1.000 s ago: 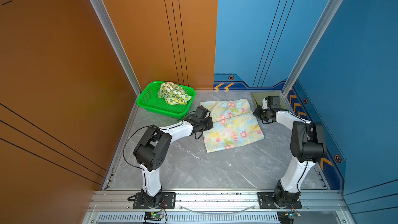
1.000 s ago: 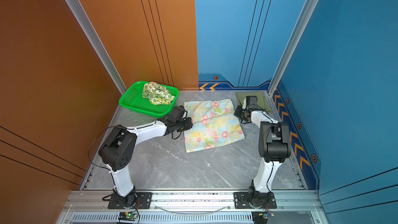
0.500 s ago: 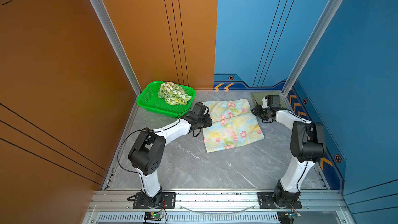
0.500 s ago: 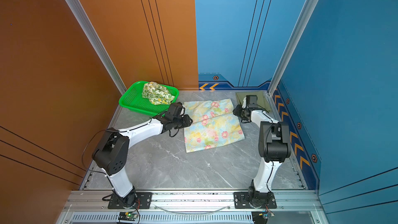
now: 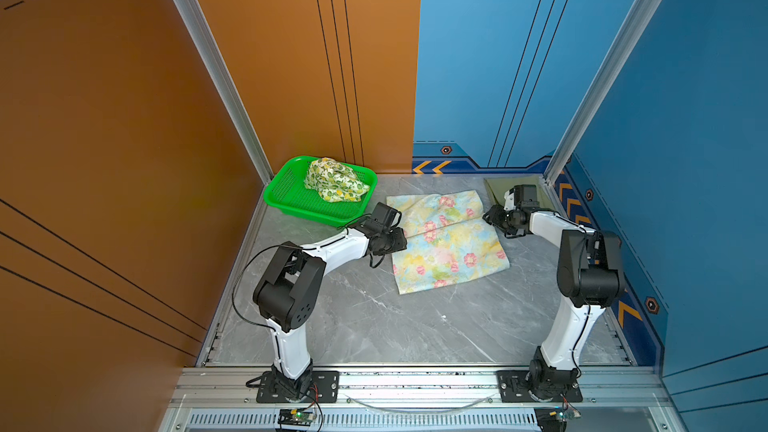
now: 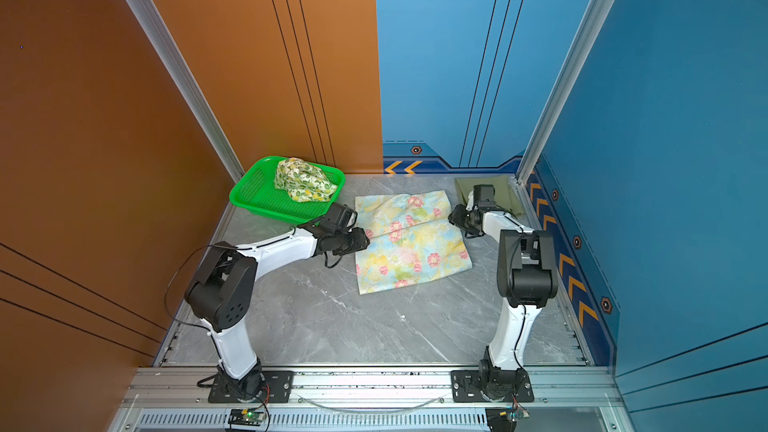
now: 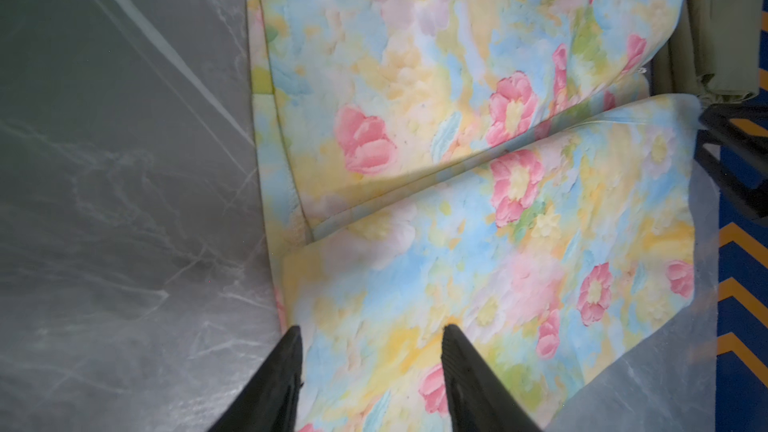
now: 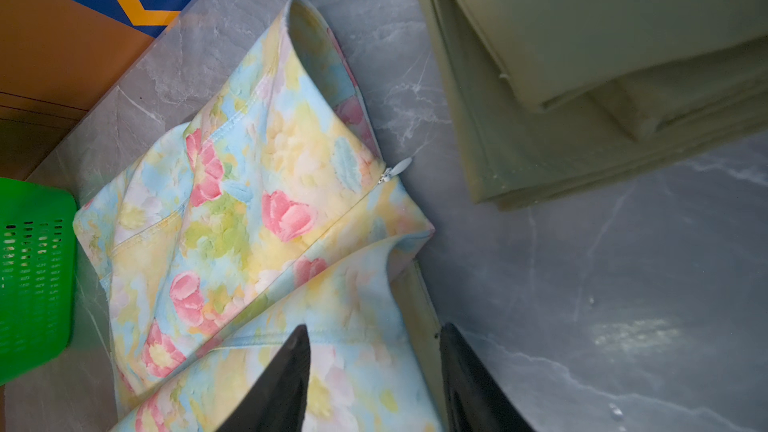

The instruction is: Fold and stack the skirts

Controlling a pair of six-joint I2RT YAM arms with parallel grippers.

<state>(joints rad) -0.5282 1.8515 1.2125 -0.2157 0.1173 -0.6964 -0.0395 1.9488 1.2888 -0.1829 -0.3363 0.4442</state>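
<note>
This is my lab cell, no home: printed orange wall (image 5: 104, 118) at the frame's left, blue wall (image 5: 478, 56) at the right, joined by aluminium posts (image 5: 210, 60); a marble-look tabletop (image 5: 374, 317); my left arm (image 5: 332, 249) and right arm (image 5: 588, 280) bolted to a metal rail (image 5: 415, 384) along the bottom edge, a bare circuit board (image 5: 297, 414) wired below it.

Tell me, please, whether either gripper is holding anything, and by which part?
Nothing is held; the left gripper and right gripper stand open over the floral skirt.

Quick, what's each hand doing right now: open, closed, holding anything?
Left hand: open, holding nothing, over the edge of the floral skirt.
Right hand: open, holding nothing, over the same skirt's opposite edge.
</note>
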